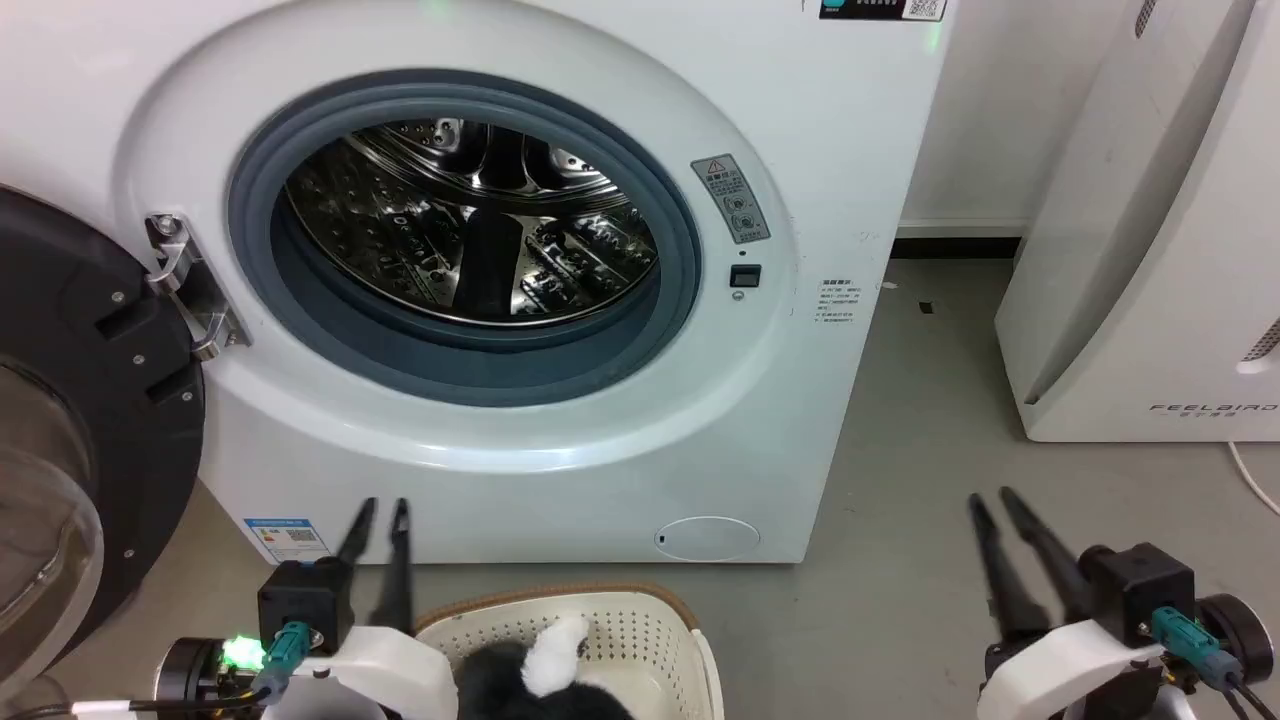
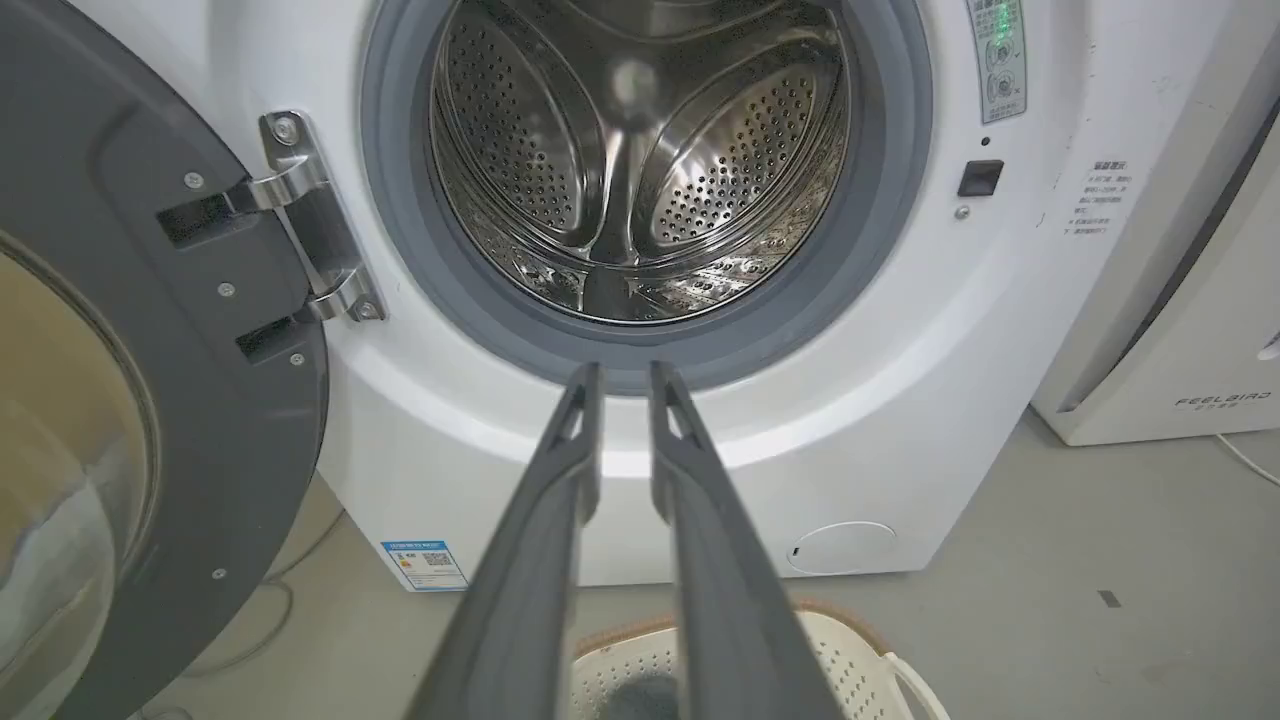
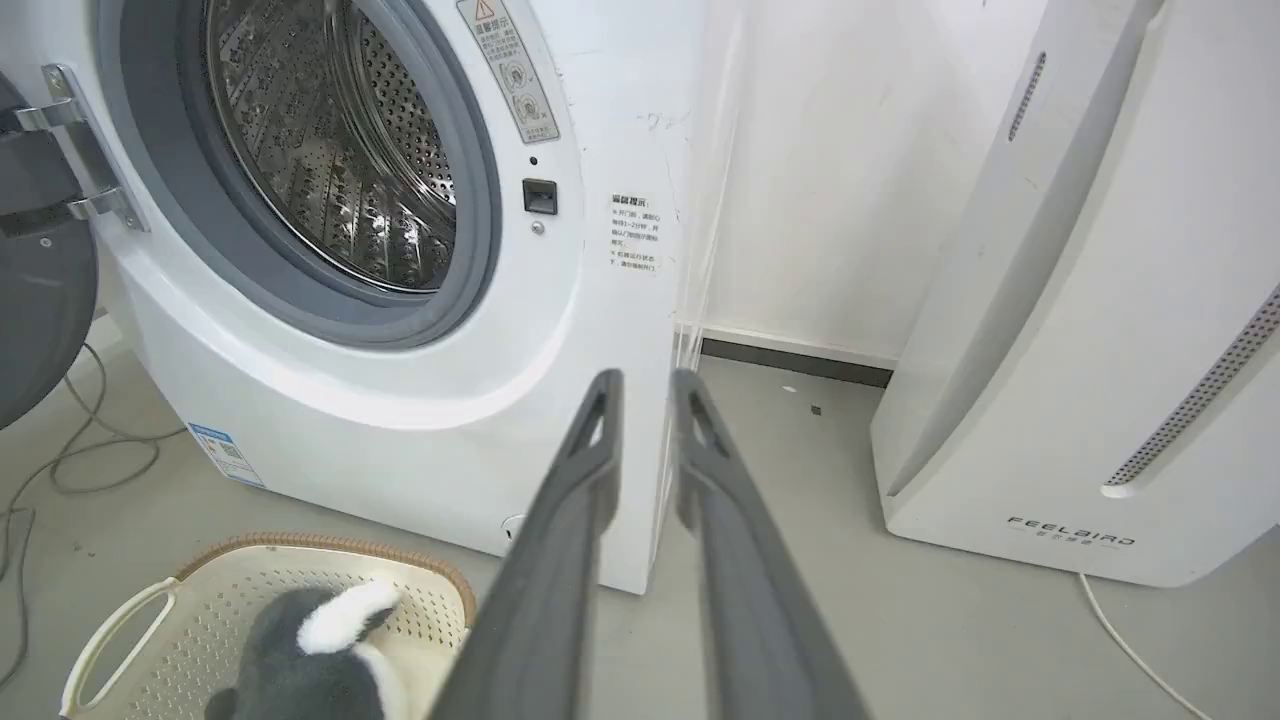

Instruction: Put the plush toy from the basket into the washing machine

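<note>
The plush toy [image 1: 540, 668] is lying in the basket [image 1: 650, 635], which is standing on the floor [image 1: 920, 430] just in front of the washing machine [image 1: 800, 150]. The toy is showing mostly black fur with one white patch pointing up. The rest of its body is running out of the head view, so I cannot tell how it is lying as a whole.

The left tool [image 1: 383, 508] is hovering just beside the left end of the basket. Its fingers are pointing toward the machine, with only a narrow gap between them and nothing inside. The right tool [image 1: 990, 497] is hanging well apart to the right, over bare floor, also narrow and holding nothing. The door [image 1: 90, 350] is standing wide open on the left, and the steel drum [image 1: 470, 230] is looking empty.

The toy is seeming soft, light and not fragile, so I am expecting it to squash and sag in a grip rather than slip. Thin fingers may be catching only loose fur, so the thick middle of the body is looking like the better place to hold, not the white patch. The tool is needing to widen first. The hanging ends may be catching on the basket rim or on the grey rubber ring [image 1: 470, 365].
</note>
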### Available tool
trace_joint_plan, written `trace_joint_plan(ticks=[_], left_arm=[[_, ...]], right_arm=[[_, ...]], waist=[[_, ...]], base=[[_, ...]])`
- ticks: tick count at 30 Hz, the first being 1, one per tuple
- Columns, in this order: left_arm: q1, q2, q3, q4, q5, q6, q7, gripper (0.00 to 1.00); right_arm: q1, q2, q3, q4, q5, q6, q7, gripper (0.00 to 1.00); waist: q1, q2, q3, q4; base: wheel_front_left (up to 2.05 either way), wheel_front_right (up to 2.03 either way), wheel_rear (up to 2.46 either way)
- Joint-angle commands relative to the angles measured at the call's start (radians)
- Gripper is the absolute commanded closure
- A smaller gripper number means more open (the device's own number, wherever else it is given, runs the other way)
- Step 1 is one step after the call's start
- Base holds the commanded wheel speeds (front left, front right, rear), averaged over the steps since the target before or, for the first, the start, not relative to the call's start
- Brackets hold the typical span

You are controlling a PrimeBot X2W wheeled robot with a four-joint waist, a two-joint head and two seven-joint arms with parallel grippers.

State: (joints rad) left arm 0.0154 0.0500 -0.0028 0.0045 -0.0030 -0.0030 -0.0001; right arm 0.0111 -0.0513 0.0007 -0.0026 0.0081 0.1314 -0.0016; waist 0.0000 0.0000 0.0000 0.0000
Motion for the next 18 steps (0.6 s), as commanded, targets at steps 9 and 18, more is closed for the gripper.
trace_joint_plan(ticks=[9,18], left_arm=[[0.001,0.000,-0.005,0.001,-0.007,0.002,-0.014,0.00],[0.000,0.000,-0.013,0.010,-0.016,0.002,-0.032,0.00]], right_arm=[[-0.001,0.000,-0.005,0.000,0.010,0.000,-0.013,0.00],[-0.007,0.000,-0.018,-0.002,0.021,0.000,-0.032,0.00]], waist=[[0.0000,0.0000,0.002,0.000],[0.0000,0.0000,0.012,-0.003]], base=[[0.00,0.00,0.00],[0.00,0.00,0.00]])
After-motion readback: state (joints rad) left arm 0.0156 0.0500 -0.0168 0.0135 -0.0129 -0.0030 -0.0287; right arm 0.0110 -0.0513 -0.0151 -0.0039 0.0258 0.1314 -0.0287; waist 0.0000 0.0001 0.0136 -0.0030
